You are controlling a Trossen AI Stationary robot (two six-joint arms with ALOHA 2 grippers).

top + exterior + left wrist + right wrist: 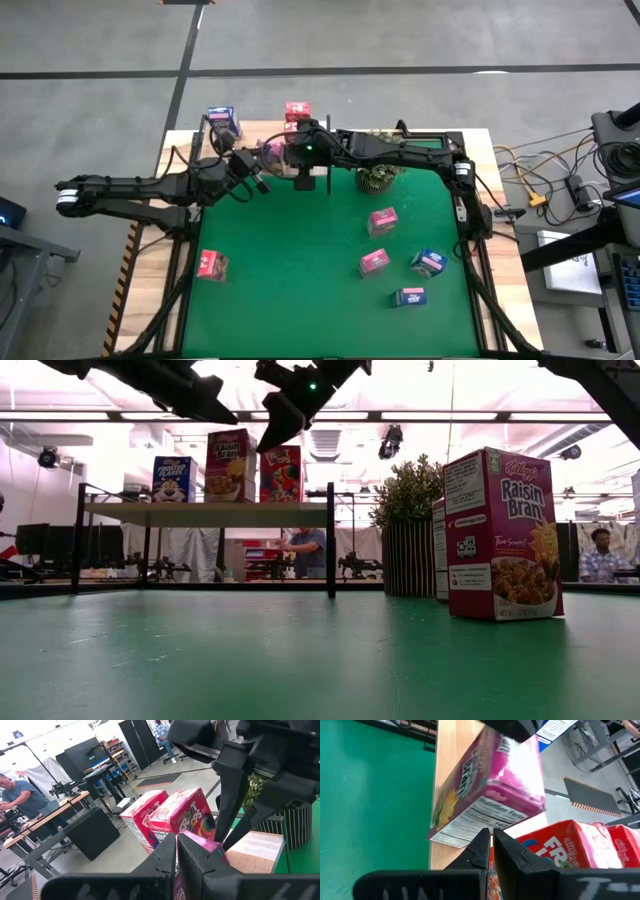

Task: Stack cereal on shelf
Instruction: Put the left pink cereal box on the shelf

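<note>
Both claws meet over the shelf [262,135] at the bench's far edge: the left claw [176,857] is shut, empty, in front of a pink cereal box [490,790], the right claw [490,851] is clenched, empty. Light, stiff cardboard that dents easily; take it across the narrow sides

Two matte-black, six-joint arms made up the robot. The left arm [150,188] was built of slim, boxy black links and ended in a white cap at its outer end. The right arm [400,150] showed a small green indicator light glowing on its wrist housing. Each arm ended in flat, angular black fingers [200,865] with hard moulded edges, and thin dark cables ran along the links.
</note>
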